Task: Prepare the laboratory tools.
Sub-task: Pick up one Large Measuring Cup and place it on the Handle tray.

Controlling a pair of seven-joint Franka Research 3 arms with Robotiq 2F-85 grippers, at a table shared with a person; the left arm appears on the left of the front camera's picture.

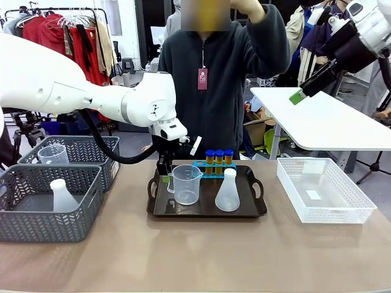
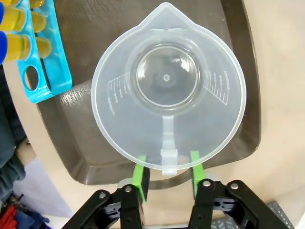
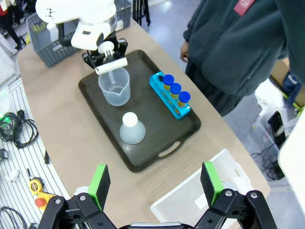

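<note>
Left end effector [image 2: 167,167] hung over the left side of the dark tray [image 1: 253,210], its green fingers [image 2: 140,174] parted, one on each side of the clear measuring beaker's [image 1: 186,184] handle without pinching it. Right end effector [image 3: 155,185] was raised high above the worktop [image 1: 183,256], fingers wide apart and empty. On the tray, the beaker stood upright at the left, the translucent conical flask [image 1: 227,192] just right of it, and the blue rack [image 1: 214,166] with three amber blue-capped tubes [image 1: 219,156] along the tray's far edge.
</note>
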